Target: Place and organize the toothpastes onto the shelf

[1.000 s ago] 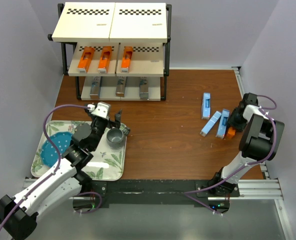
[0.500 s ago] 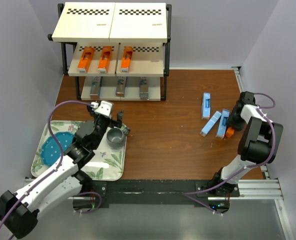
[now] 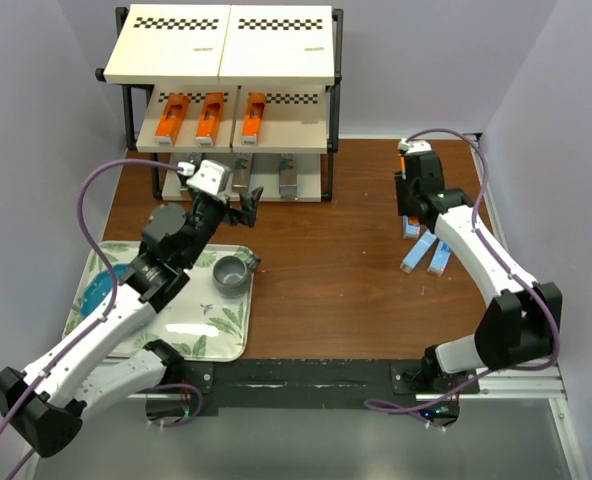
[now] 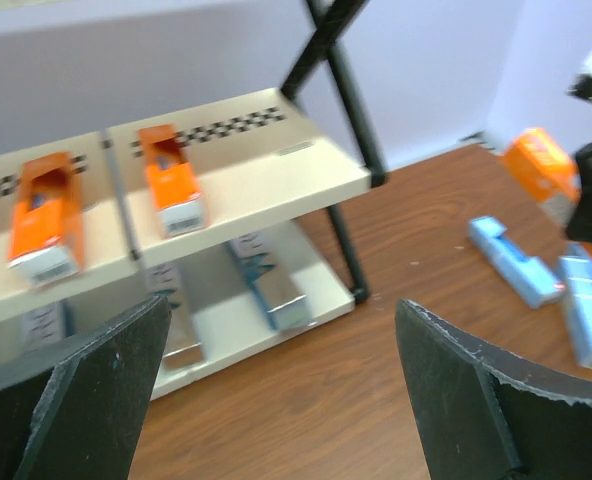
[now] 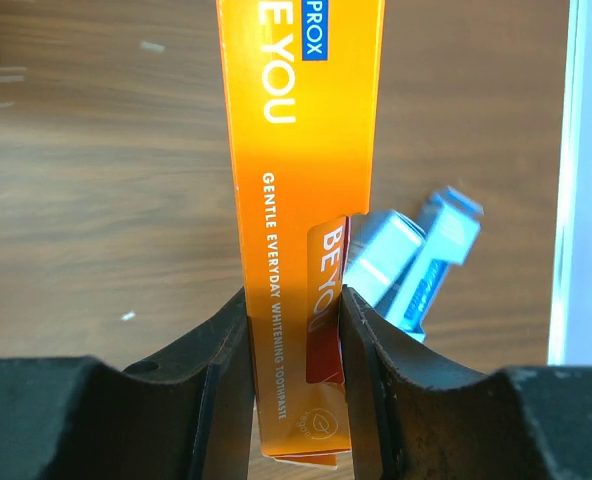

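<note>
In the right wrist view my right gripper [image 5: 296, 330] is shut on an orange toothpaste box [image 5: 296, 190], held above the table. From above, the right gripper [image 3: 409, 182] hovers near the far right of the table, over three light blue toothpastes [image 3: 420, 252]. The shelf [image 3: 221, 48] stands at the back left. Its middle tier holds three orange toothpastes [image 3: 209, 115] and its bottom tier three shiny metallic ones [image 3: 241, 176]. My left gripper [image 3: 244, 205] is open and empty, just in front of the shelf's bottom tier [image 4: 306, 310].
A leaf-patterned tray [image 3: 201, 325] lies at the near left with a blue plate [image 3: 101, 293] and a grey cup [image 3: 231, 274] on it. Walls close in on the left, back and right.
The right gripper closed on the orange box at the right table edge and carried it up and toward the back. The left arm swung from over the tray toward the shelf.
</note>
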Motion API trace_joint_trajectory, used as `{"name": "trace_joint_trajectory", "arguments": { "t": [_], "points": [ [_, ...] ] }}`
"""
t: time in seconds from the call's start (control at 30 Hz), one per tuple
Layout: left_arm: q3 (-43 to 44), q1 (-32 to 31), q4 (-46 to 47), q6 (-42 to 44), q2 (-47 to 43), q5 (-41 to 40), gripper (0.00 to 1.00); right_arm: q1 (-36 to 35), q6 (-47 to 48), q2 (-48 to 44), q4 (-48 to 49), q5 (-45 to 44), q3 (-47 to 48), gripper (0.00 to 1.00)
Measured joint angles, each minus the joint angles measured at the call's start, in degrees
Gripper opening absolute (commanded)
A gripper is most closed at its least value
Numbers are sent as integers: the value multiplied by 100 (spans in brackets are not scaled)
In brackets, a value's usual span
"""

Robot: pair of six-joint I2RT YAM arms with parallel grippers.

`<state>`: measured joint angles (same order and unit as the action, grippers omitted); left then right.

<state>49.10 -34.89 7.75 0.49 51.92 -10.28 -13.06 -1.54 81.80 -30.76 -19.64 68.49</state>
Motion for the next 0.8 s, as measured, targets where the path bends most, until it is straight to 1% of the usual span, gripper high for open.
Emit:
{"name": "trace_joint_trajectory", "arguments": {
  "t": [0.13,0.33,0.5,0.6,0.7,0.8],
  "points": [
    [483,0,-221,-339,372,573,100,-787,586,-516,103,-282,-37,27],
    [1305,0,-619,-831,1143,1663,100,-2068,1491,-1298,293,-728,-214,27],
    [1718,0,-767,-1158,1543,2240,100,-2881,2044,-1753,396,-892,-295,29],
    [2048,2,-994,-1364,1749,2507,99,-3298,2345,-2000,459,-927,-348,30],
    [2376,68,-1213,-1641,1910,2804,98,-3563,2618,-2214,538,-894,-417,31],
    [2649,319,-1287,-2162,2024,3410,98,-3735,2935,-2354,616,-879,-520,32]
  ]
}}
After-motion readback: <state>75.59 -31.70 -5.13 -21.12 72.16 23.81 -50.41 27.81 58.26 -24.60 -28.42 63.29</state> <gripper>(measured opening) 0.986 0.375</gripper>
